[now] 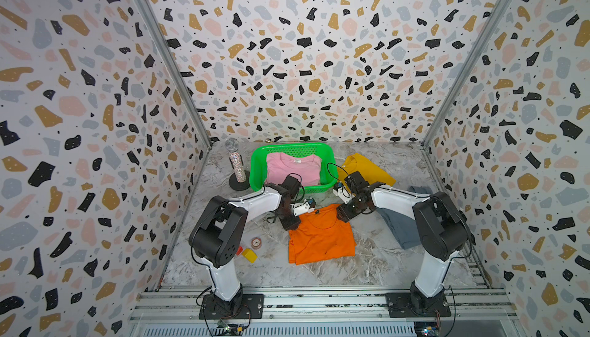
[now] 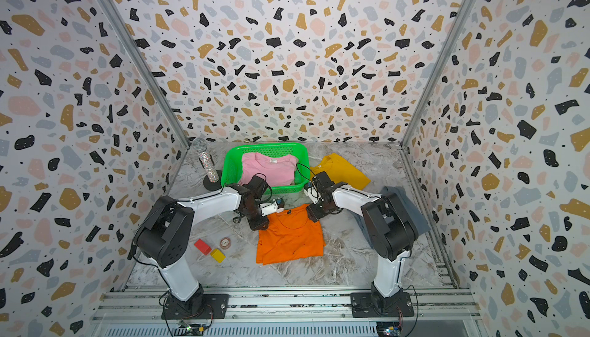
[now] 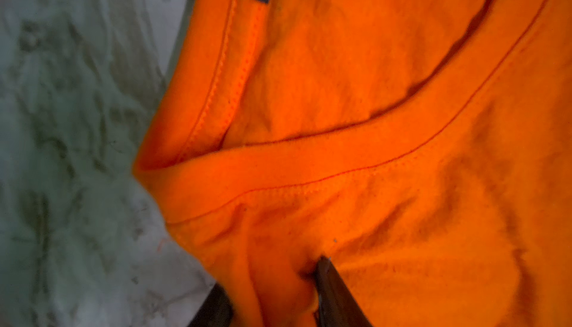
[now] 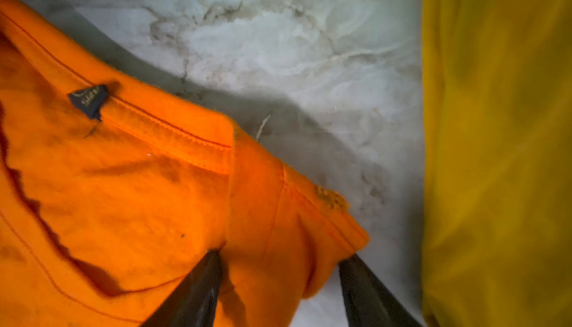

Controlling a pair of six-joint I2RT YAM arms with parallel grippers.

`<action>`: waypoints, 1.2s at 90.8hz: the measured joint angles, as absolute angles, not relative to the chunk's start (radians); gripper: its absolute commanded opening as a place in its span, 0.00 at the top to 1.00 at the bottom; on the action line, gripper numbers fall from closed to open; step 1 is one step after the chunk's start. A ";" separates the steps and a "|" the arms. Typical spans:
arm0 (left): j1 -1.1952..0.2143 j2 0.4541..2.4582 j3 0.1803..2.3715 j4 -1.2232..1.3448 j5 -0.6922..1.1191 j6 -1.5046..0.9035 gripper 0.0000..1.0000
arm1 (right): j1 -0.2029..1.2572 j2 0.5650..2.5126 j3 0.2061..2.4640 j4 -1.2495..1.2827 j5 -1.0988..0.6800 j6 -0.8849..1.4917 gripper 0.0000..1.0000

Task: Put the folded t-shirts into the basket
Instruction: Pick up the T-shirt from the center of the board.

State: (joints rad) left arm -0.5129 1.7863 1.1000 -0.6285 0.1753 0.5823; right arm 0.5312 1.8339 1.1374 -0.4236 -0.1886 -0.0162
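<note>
The orange t-shirt lies folded mid-table, collar toward the basket. My left gripper is closing on a bunched fold at the shirt's left shoulder. At the opposite shoulder corner, my right gripper holds its jaws wide, with the thick cloth between them. The green basket stands at the back with the pink t-shirt inside. The yellow t-shirt lies right of the basket. The grey-blue t-shirt is partly under the right arm.
A glittery microphone stands on a black base left of the basket. A red block, a yellow block and a small round disc lie near the left arm. Patterned walls enclose three sides.
</note>
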 measured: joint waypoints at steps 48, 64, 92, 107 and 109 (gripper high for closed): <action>-0.513 1.785 1.092 -0.612 0.175 0.583 0.93 | 0.529 1.874 1.147 -0.339 -0.308 0.046 0.71; -0.513 1.781 1.088 -0.607 0.176 0.581 1.00 | 0.527 1.871 1.114 -0.274 -0.393 0.067 0.96; -0.464 1.711 1.080 -0.657 0.213 0.561 1.00 | 0.528 1.686 1.023 -0.210 -0.451 0.063 1.00; -0.429 1.591 1.110 -0.724 0.254 0.557 1.00 | 0.533 1.561 1.034 -0.194 -0.461 0.047 1.00; -0.424 1.576 1.122 -0.735 0.257 0.556 1.00 | 0.532 1.552 1.040 -0.194 -0.461 0.044 1.00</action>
State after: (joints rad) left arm -0.4244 1.5764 1.1217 -0.7345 0.2565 0.5564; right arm 0.5323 1.5520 1.0397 -0.1940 -0.4614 0.0441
